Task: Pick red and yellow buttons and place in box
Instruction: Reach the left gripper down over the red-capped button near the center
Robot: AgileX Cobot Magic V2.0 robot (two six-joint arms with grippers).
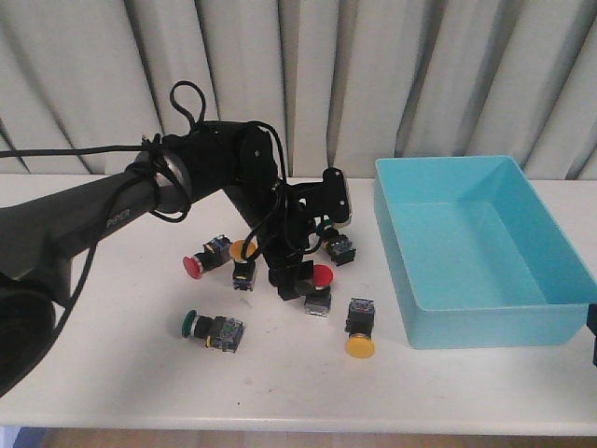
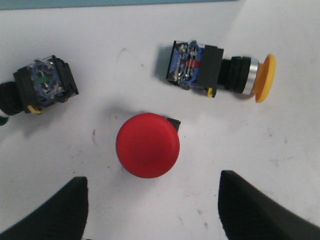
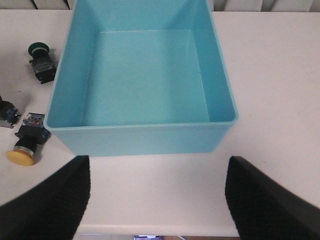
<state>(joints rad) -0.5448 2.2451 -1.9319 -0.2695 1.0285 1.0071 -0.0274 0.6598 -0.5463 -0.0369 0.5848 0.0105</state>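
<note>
light-blue plastic box [image 3: 150,75] sits empty; left hand [image 2: 150,210], fingers apart, hovers over an upright red-capped button [image 2: 148,145]; right hand [image 3: 155,200] open, idle.

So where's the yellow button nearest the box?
In the front view, that yellow button lies on its side near the table's front edge, just left of the box and right of the upright red button under the left gripper.

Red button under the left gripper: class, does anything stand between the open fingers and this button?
Nothing visible does. In the left wrist view the red button stands cap-up on bare table between the left gripper's open fingers. The yellow button and another switch lie beyond it, apart.
</note>
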